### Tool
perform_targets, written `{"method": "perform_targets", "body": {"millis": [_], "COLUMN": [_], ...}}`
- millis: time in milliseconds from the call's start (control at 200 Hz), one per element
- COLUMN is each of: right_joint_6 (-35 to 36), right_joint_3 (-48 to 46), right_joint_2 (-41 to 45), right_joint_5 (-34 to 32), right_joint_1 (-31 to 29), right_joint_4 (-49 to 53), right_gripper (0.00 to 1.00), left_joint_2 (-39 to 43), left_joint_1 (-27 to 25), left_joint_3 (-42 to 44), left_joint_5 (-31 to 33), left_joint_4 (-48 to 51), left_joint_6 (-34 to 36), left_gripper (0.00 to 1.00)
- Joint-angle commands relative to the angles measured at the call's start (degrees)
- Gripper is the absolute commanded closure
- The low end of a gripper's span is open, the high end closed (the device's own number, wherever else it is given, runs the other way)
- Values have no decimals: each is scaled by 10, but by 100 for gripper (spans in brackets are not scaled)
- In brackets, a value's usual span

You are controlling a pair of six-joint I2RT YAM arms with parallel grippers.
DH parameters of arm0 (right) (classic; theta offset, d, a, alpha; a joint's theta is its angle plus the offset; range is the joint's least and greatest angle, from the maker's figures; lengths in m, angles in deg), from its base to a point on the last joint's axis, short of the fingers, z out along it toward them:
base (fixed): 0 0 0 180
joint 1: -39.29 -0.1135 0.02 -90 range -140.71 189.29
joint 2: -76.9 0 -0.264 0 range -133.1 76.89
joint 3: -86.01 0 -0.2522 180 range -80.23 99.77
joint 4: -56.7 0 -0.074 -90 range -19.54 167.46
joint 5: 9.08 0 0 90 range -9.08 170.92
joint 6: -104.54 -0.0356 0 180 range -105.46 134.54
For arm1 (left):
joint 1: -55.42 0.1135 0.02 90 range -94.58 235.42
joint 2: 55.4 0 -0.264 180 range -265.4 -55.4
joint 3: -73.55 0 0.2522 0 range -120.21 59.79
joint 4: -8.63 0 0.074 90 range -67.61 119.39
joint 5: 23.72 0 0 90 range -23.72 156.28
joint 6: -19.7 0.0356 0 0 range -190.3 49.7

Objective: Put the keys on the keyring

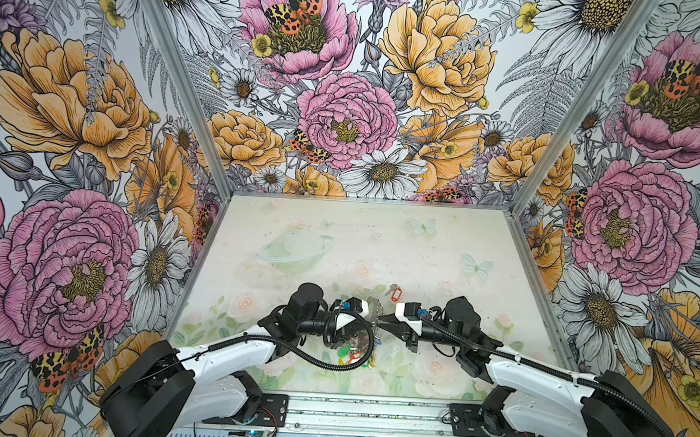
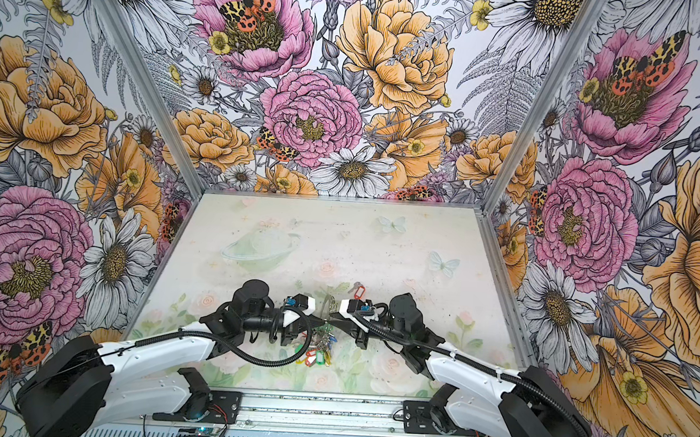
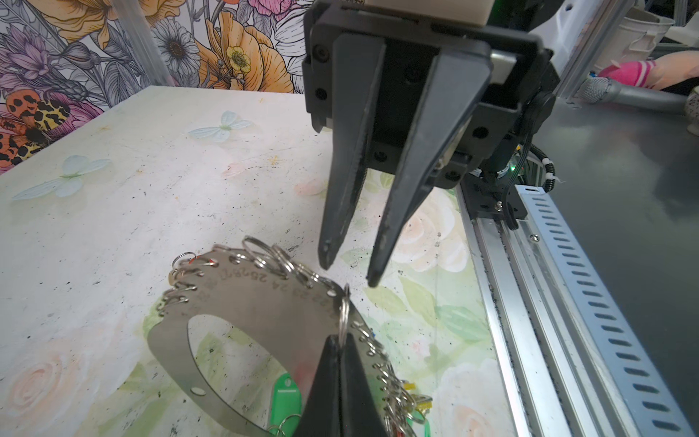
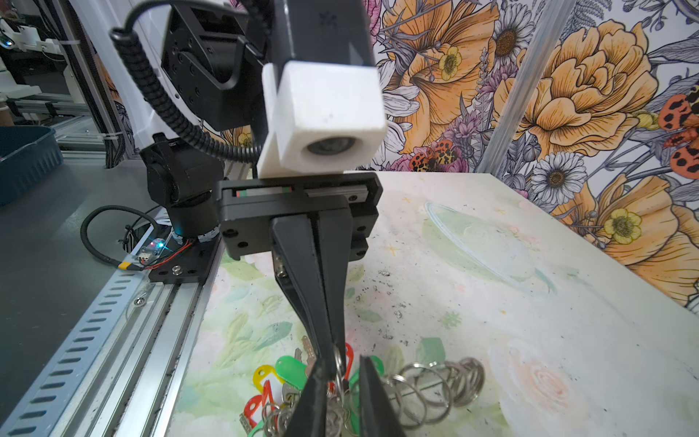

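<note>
Your left gripper (image 3: 341, 339) is clamped shut on a split ring (image 3: 344, 310) at the edge of the keyring (image 3: 264, 302). Your right gripper (image 3: 348, 273), jaws slightly parted and empty, hovers beside the keyring. The keys (image 1: 396, 292) lie just beyond the keyring, so fetch them while holding it steady.

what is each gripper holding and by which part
Left gripper pinches the keyring by a split ring on its edge; right gripper, open, holds nothing.
</note>
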Motion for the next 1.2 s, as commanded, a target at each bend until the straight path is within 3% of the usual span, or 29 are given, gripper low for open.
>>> {"method": "perform_targets", "body": {"millis": [0,961,1191], "right_joint_6": [17,48,51], "right_joint_3": [20,39,46], "right_joint_2": [7,-44,-57], "right_joint_5": [-6,-44,-51], "right_joint_1": [-3,-23,-32], "right_joint_4": [43,64,72], "right_gripper": [82,85,91], "left_joint_2": [5,37,50], "left_joint_1": [-5,-22,-26], "left_joint_3": [-14,-10,-1], "left_joint_5": [16,39,55], "left_joint_4": [12,14,3], "left_joint_6": [15,20,18], "left_gripper": [100,100,100]}}
